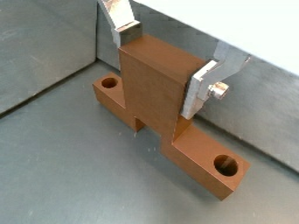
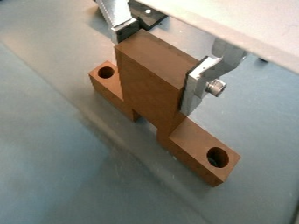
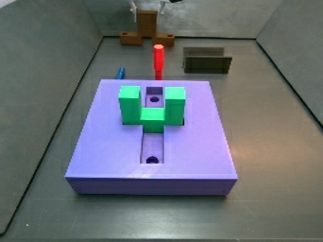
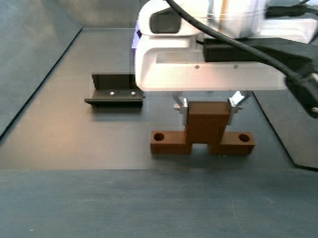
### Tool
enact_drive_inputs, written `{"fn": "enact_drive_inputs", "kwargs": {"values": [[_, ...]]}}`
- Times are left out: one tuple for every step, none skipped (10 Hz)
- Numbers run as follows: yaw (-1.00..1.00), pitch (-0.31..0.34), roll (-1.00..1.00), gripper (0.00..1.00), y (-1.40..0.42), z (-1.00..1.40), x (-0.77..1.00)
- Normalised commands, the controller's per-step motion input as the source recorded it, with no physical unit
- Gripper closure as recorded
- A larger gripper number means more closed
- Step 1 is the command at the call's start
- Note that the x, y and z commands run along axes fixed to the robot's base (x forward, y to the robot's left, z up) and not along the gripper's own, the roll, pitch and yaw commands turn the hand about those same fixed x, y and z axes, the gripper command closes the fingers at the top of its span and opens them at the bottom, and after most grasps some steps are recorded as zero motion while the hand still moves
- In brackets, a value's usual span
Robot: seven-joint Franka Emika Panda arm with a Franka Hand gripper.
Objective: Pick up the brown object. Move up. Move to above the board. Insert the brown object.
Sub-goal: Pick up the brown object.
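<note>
The brown object [image 1: 158, 87] is a flat bar with a round hole at each end and an upright post in the middle. It rests on the grey floor near a wall, and shows in both wrist views [image 2: 152, 83] and both side views [image 3: 142, 38] [image 4: 205, 135]. My gripper [image 1: 163, 70] straddles the post, with its silver fingers [image 2: 197, 92] pressed on two opposite faces. It also shows in a side view [image 4: 209, 104]. The lavender board [image 3: 190, 142], with a central slot and a green U-shaped block [image 3: 151, 106], lies far from the gripper.
A red cylinder [image 3: 159, 59] stands upright between the board and the brown object. The dark fixture [image 3: 207, 60] sits beside it and shows in a side view [image 4: 114, 91]. A small blue piece [image 3: 121, 72] lies by the board's far corner. Grey walls enclose the floor.
</note>
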Motion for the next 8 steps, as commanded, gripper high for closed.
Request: {"fn": "enact_drive_inputs", "kwargs": {"values": [[0.00, 0.000, 0.00, 1.00, 0.00, 0.00, 0.00], [0.00, 0.000, 0.00, 1.00, 0.00, 0.00, 0.00], [0.00, 0.000, 0.00, 1.00, 0.00, 0.00, 0.00], [0.00, 0.000, 0.00, 1.00, 0.00, 0.00, 0.00], [0.00, 0.000, 0.00, 1.00, 0.00, 0.00, 0.00], [0.00, 0.000, 0.00, 1.00, 0.00, 0.00, 0.00], [0.00, 0.000, 0.00, 1.00, 0.00, 0.00, 0.00], [0.00, 0.000, 0.00, 1.00, 0.00, 0.00, 0.00]]}}
